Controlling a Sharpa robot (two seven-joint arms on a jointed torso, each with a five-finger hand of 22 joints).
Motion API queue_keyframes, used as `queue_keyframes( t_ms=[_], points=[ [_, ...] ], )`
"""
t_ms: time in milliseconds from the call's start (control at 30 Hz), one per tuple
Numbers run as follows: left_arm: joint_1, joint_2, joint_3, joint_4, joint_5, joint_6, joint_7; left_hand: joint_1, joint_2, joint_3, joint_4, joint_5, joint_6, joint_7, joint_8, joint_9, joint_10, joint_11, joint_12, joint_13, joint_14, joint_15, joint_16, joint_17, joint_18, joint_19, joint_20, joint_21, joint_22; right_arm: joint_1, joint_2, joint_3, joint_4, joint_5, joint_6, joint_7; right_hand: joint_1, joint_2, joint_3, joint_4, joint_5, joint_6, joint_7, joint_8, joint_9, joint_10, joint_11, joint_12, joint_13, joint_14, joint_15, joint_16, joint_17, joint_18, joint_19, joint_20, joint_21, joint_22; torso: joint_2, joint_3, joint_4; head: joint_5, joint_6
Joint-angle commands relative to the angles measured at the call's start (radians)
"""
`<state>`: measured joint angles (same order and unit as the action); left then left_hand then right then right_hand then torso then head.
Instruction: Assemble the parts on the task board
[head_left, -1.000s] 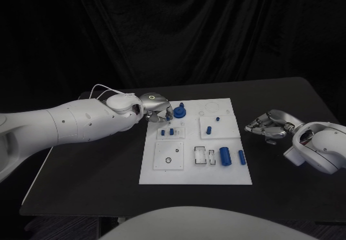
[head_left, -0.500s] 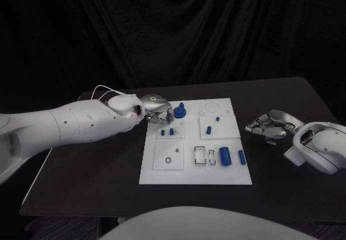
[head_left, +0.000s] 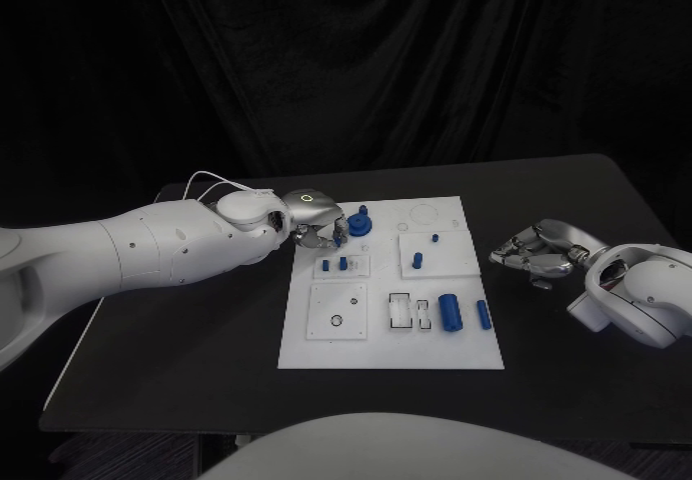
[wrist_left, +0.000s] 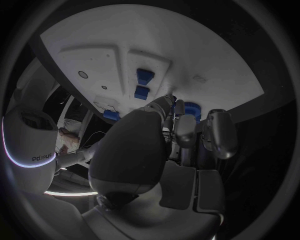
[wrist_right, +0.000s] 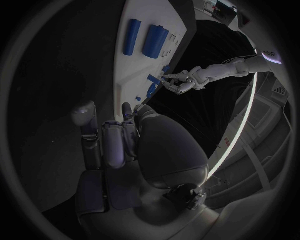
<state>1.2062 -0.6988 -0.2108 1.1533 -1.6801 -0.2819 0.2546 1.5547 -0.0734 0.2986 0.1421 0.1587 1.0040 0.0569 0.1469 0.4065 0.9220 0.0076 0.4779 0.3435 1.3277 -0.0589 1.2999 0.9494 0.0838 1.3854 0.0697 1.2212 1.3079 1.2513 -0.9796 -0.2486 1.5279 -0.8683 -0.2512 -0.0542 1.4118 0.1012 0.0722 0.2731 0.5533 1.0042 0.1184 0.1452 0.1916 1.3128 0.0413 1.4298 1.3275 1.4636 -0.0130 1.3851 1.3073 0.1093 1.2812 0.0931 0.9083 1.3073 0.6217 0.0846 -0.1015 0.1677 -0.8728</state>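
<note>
Early days on the task board (head_left: 378, 352), most parts lie loose.
Left hand (head_left: 317, 222) pinches a blue part (head_left: 361, 220) at the far-left corner; pegs (head_left: 335, 265), cylinder (head_left: 450, 311) wait; right hand (head_left: 537, 252) curled, empty, beside the board.

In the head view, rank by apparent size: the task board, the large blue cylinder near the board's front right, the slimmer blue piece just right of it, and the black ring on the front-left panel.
1. task board
2. large blue cylinder
3. slimmer blue piece
4. black ring

All lie on the same board at similar distance, so the order looks reliable.
</note>
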Motion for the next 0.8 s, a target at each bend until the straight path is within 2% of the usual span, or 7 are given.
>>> queue_keyframes(
  t_ms=[33, 433, 800],
  points=[
    [-0.005, 0.002, 0.0, 0.003, 0.0, 0.009, 0.007, -0.01, -0.002, 0.003, 0.003, -0.003, 0.004, 0.0, 0.004, 0.001, 0.005, 0.0, -0.005, 0.0, -0.002, 0.003, -0.004, -0.001, -0.009, 0.002, 0.0, -0.005, 0.164, -0.003, 0.0, 0.001, 0.001, -0.002, 0.008, -0.012, 0.011, -0.001, 0.006, -0.001, 0.001, 0.004, -0.001, -0.004, -0.001, -0.008, 0.002, -0.006, -0.039, -0.006, -0.004, -0.006, 0.098, 0.018, -0.007, -0.001, -0.007, 0.093, 0.0, 0.0002, -0.0001, -0.001, 0.0],
    [-0.009, -0.006, 0.0, 0.019, 0.0, 0.006, 0.01, -0.016, 0.002, 0.004, 0.007, 0.0, 0.004, 0.001, 0.004, 0.0, 0.01, 0.0, -0.006, -0.001, -0.003, 0.003, -0.006, -0.003, -0.009, 0.001, 0.0, -0.005, 0.164, -0.003, 0.001, 0.001, 0.0, -0.002, 0.011, -0.015, 0.013, -0.001, 0.009, -0.001, 0.001, 0.004, -0.001, -0.004, -0.001, -0.012, 0.002, -0.01, -0.044, -0.01, -0.004, -0.012, 0.093, 0.02, -0.011, -0.001, -0.017, 0.09, 0.0, -0.001, -0.0004, 0.002, 0.0],
    [-0.011, -0.005, 0.0, 0.015, 0.0, 0.027, 0.001, -0.018, 0.002, 0.004, 0.008, 0.0, 0.003, 0.001, 0.003, 0.0, 0.011, 0.001, -0.007, -0.001, -0.006, 0.004, -0.011, -0.012, -0.007, -0.003, 0.0, -0.012, 0.162, -0.003, 0.002, 0.001, -0.001, -0.002, 0.014, -0.018, 0.017, -0.002, 0.014, -0.003, 0.002, 0.003, -0.001, -0.005, -0.001, -0.015, 0.002, -0.013, -0.048, -0.012, -0.004, -0.016, 0.089, 0.021, -0.014, -0.001, -0.023, 0.088, 0.0, 0.0, 0.0007, 0.002, 0.0]
  ],
)
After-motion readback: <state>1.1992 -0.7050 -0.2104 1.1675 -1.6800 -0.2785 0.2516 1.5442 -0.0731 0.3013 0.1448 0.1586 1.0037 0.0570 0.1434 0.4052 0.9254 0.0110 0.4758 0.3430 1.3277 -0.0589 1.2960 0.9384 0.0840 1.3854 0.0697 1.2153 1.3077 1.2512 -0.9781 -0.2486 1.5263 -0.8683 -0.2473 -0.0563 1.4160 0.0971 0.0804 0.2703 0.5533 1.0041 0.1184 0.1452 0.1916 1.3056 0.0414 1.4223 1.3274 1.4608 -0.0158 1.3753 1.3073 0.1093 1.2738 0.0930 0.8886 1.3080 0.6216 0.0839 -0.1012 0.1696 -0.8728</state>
